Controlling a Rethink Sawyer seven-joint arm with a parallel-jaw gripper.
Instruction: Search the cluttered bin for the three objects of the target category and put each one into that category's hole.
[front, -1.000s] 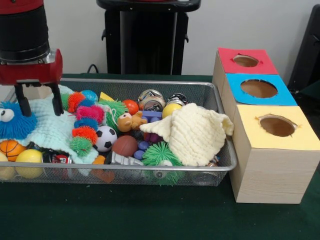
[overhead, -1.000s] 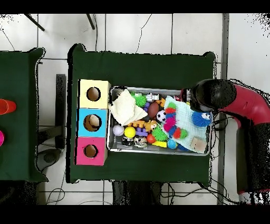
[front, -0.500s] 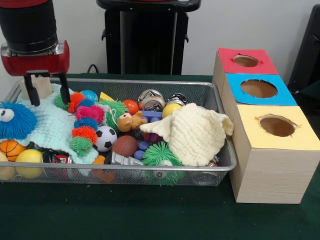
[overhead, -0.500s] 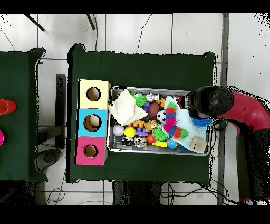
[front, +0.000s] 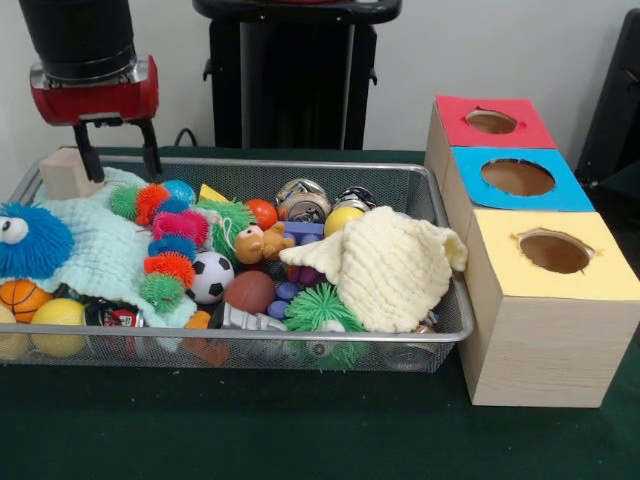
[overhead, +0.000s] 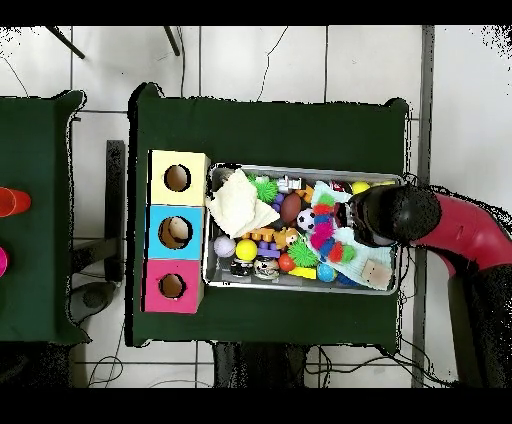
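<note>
My gripper (front: 118, 152) hangs open and empty above the far left part of the wire bin (front: 440, 335), over the mint cloth (front: 95, 250) and just right of a wooden block (front: 62, 174). Its two black fingers (front: 150, 152) point down and hold nothing. In the overhead view the gripper (overhead: 372, 215) covers the bin's (overhead: 300, 169) right end. Three boxes stand beside the bin, with holes in a red top (front: 491, 121), a blue top (front: 517, 177) and a yellow top (front: 554, 251). A blue fuzzy toy (front: 28, 240) lies left of the gripper, below it.
The bin holds a multicoloured caterpillar (front: 168, 240), a soccer ball (front: 211, 275), a teddy bear (front: 256, 243), a brown football (front: 250, 291), green spiky balls (front: 320, 308), a cream cloth (front: 392, 265), a basketball (front: 20, 297) and yellow balls (front: 58, 325).
The gripper has shifted right in the front view, away from the blue fuzzy toy. It stays open and empty.
</note>
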